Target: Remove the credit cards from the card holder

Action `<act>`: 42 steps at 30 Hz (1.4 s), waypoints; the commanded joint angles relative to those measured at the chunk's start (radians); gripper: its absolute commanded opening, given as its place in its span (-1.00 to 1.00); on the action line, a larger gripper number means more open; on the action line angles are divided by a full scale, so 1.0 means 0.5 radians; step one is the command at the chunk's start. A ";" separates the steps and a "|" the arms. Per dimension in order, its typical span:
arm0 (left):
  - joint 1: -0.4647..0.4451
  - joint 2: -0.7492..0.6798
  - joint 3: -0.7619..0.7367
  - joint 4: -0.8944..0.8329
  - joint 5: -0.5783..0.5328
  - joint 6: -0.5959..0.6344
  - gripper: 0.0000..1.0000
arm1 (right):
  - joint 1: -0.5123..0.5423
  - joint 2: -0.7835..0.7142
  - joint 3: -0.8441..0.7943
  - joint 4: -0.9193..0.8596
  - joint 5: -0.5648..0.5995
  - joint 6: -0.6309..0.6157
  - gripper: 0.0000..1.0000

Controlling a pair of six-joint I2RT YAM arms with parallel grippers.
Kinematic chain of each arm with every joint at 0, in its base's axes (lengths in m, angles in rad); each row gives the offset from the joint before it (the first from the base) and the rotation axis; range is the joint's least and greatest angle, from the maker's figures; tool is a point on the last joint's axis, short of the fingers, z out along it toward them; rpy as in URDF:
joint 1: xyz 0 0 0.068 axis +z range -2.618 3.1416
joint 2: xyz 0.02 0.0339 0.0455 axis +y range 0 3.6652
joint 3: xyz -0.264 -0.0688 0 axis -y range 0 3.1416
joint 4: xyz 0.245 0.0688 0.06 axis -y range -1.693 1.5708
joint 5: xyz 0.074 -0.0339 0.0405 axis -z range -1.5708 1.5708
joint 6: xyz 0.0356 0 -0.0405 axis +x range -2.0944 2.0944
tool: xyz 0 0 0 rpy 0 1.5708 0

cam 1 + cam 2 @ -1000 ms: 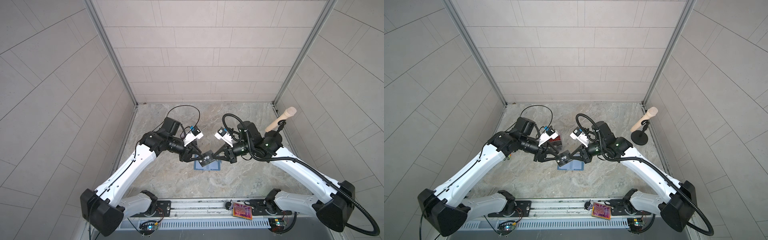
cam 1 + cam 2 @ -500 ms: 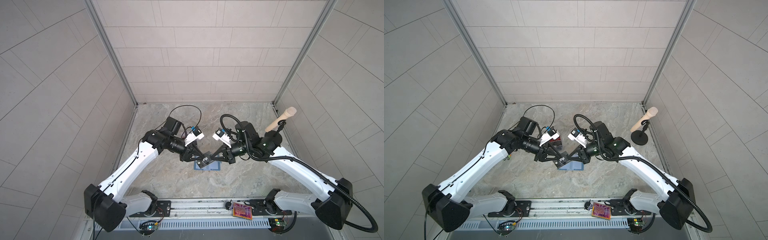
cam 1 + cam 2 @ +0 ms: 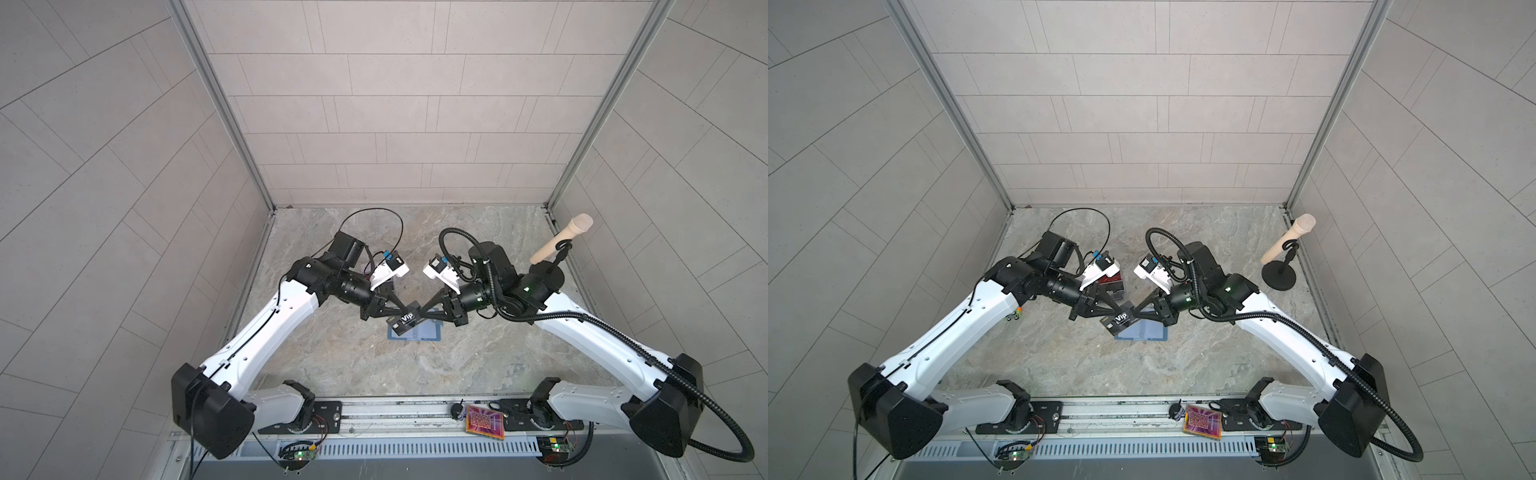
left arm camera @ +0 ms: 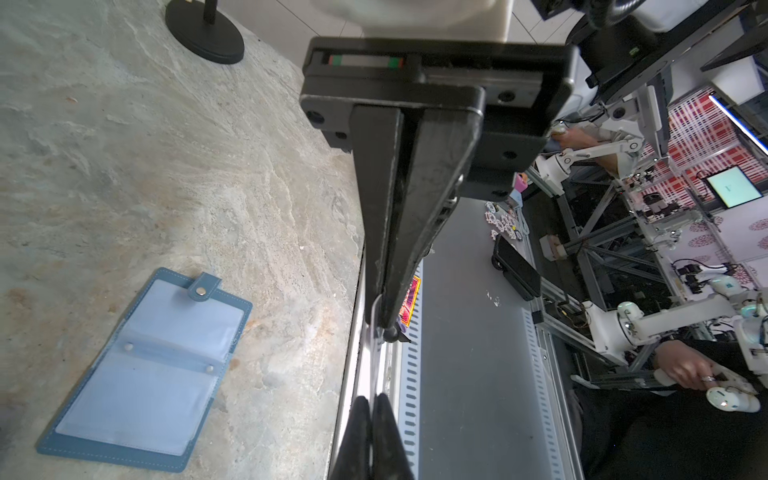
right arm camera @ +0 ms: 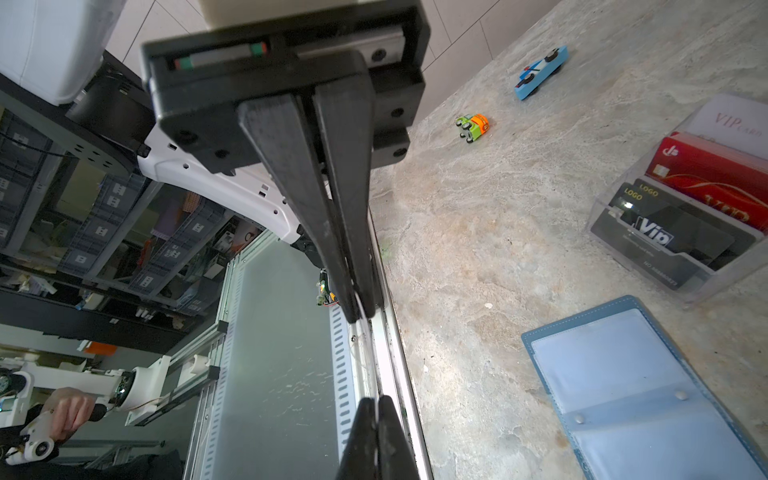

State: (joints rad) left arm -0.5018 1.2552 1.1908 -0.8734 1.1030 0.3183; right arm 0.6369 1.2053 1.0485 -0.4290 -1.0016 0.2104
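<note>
Arms [image 3: 266, 332] angled inward, jaws pinching black card [image 3: 404, 326]

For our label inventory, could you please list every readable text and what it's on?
"Vip", white: dark grey plastic card held up mid-table.
"Vip", white: front dark grey card in the clear acrylic stand.
"LOGO", twice: dark cards there.
"VIP", gold: red plastic card there.
"VIP": pale whitish card there.
Fine print on dark cards: too small.

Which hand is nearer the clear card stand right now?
Left. The left hand, shut on one end of the black Vip card, sits close beside the clear card stand; the right hand grips the card's other end, farther from the stand.
</note>
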 commanded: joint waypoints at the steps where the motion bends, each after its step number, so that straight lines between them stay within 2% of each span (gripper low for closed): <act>1: -0.015 -0.007 0.000 -0.006 0.027 -0.002 -1.00 | -0.006 0.006 0.020 0.121 0.121 0.007 -1.00; 2: -0.015 -0.014 -0.004 0.004 -0.005 -0.007 -1.00 | -0.008 0.002 0.019 0.102 0.159 0.007 -0.97; 3: -0.016 -0.019 -0.007 0.017 -0.047 -0.014 -1.00 | -0.011 -0.001 0.017 0.082 0.194 0.007 -0.80; 5: -0.015 -0.034 -0.010 0.075 -0.234 -0.050 -1.00 | -0.025 -0.019 0.011 0.033 0.296 0.006 -0.30; 7: 0.084 -0.059 -0.049 0.192 -0.383 -0.101 -1.00 | -0.032 -0.045 -0.010 -0.005 0.386 0.006 -0.08; 11: 0.173 -0.023 -0.024 0.205 -0.584 -0.058 -1.00 | -0.051 -0.124 -0.083 -0.042 0.575 0.035 0.21; 16: 0.177 0.134 0.162 0.006 -1.023 0.163 -1.00 | -0.077 -0.215 -0.169 -0.095 0.896 0.091 0.38; 20: 0.186 0.244 0.265 -0.032 -1.194 0.368 -1.00 | -0.097 -0.288 -0.221 -0.126 1.181 0.135 0.60; 23: 0.194 0.329 0.323 -0.046 -1.284 0.495 -1.00 | -0.104 -0.334 -0.266 -0.119 1.385 0.181 0.67; 28: 0.194 0.481 0.392 -0.117 -1.365 0.800 -1.00 | -0.114 -0.373 -0.333 -0.110 1.571 0.237 0.69; 35: 0.197 0.780 0.495 -0.139 -1.597 1.055 -1.00 | -0.119 -0.413 -0.420 -0.105 1.652 0.264 0.70; 42: 0.197 1.029 0.613 -0.126 -1.542 1.118 -1.00 | -0.132 -0.471 -0.512 -0.099 1.726 0.270 0.70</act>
State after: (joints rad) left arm -0.4095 1.7565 1.4666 -0.9260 0.3336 0.8364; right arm 0.5774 0.9943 0.8047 -0.4763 -0.1799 0.3344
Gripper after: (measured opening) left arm 0.044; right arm 0.851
